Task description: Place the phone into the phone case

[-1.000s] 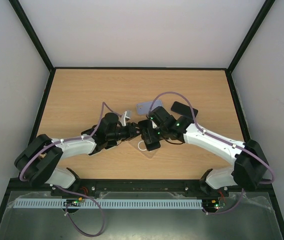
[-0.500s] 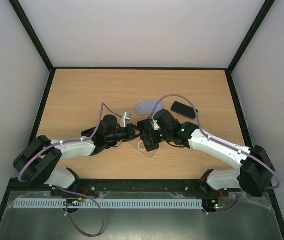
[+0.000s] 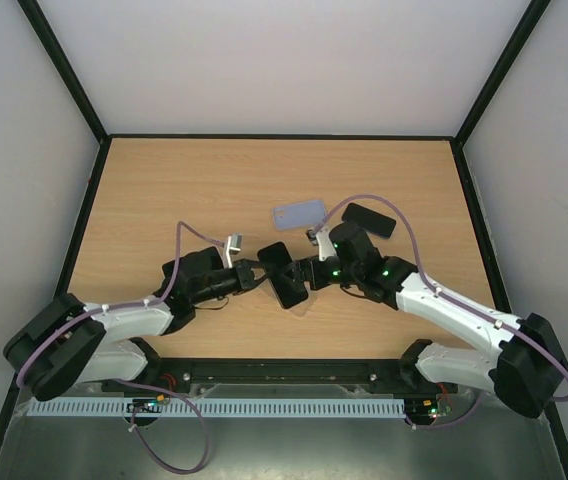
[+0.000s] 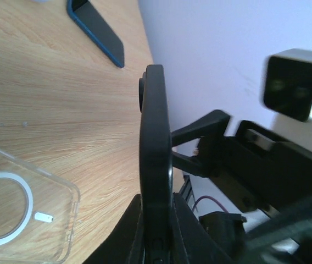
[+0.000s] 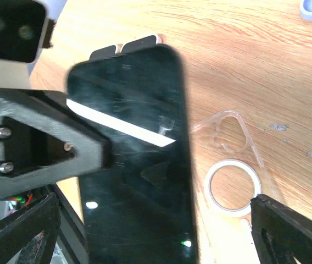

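Top view: one black phone (image 3: 282, 275) sat clenched in the left gripper (image 3: 252, 274), right gripper (image 3: 307, 272) just beside; one pale case (image 3: 299, 212) and one dark blue-rimmed item (image 3: 369, 219) lay farther on the wooden table (image 3: 164, 190), white walls around. Left wrist: phone stood edge-on above one clear case (image 4: 18, 220). Right wrist: fingers (image 5: 18, 236) were spread wide, gripping nothing

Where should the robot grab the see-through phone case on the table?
Best guess: pinch the clear case across its two long edges, coming straight down from above. It lies flat on the table, so no finger fits beneath it. The left claw holds the black phone, so the free right claw suits.
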